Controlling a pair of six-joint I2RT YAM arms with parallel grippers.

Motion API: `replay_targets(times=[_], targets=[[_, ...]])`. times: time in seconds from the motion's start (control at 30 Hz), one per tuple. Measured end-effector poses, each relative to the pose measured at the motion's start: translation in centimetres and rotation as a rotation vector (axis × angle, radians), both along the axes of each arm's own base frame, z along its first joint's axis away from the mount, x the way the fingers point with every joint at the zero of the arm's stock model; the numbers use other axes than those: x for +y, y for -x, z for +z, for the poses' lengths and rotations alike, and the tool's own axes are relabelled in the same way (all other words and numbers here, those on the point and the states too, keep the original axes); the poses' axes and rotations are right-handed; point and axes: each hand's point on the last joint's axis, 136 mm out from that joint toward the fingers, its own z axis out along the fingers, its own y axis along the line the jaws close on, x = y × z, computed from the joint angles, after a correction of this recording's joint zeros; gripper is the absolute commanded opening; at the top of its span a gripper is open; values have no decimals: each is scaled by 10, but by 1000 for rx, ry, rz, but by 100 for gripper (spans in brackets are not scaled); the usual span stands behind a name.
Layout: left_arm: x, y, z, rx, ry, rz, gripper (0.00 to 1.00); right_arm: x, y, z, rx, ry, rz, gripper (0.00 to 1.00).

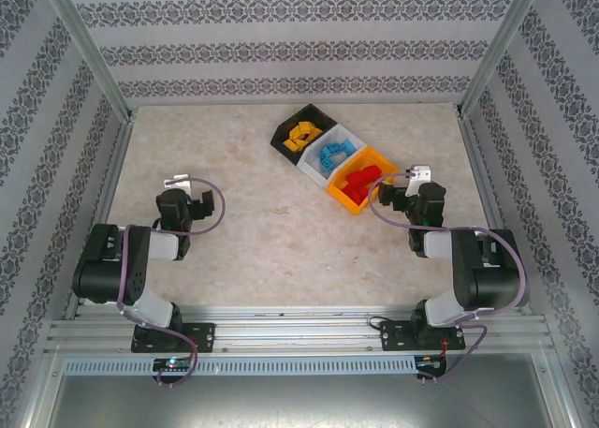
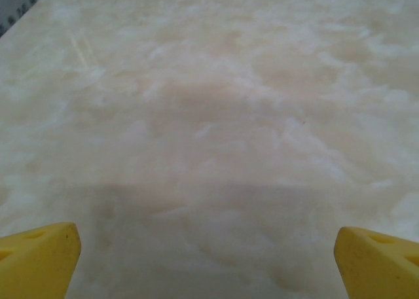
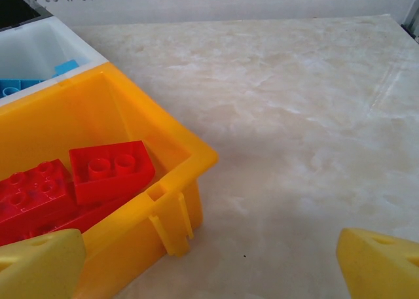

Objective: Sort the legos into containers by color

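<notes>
Three containers stand in a diagonal row at the back of the table. The black bin [image 1: 285,136] holds yellow legos [image 1: 301,134], the white bin [image 1: 314,166] holds blue legos [image 1: 335,154], and the orange-yellow bin [image 1: 348,201] holds red legos [image 1: 362,179]. My right gripper [image 1: 416,174] hovers just right of the orange-yellow bin [image 3: 173,181], open and empty [image 3: 209,266]. Its view looks down on red legos [image 3: 110,168] inside that bin, with the blue legos [image 3: 19,86] in the white bin [image 3: 46,47] behind. My left gripper [image 1: 180,182] stands open over bare table [image 2: 209,266], far left of the bins.
The marble table top [image 1: 281,241] is enclosed by patterned walls with metal frame posts [image 1: 89,49] at the corners. A metal rail [image 1: 299,334] runs along the near edge by both arm bases. A corner of the black bin [image 3: 16,8] appears at the upper left of the right wrist view.
</notes>
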Motion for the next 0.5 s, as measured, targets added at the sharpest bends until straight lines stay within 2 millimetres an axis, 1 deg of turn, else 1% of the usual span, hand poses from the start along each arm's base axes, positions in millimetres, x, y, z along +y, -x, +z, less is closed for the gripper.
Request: replay_targets(times=[0.23,0.37,0.5], targets=[[-6,-6,12,-56,0,-37,100,0,0,1,-3,0,-1,98],[-6,-7,14,-67,-6,-41,100,0,0,1,-3,0,-1,98],[-11,-8,14,-68,-5,-71,100,0,0,1,-3,0,-1,98]])
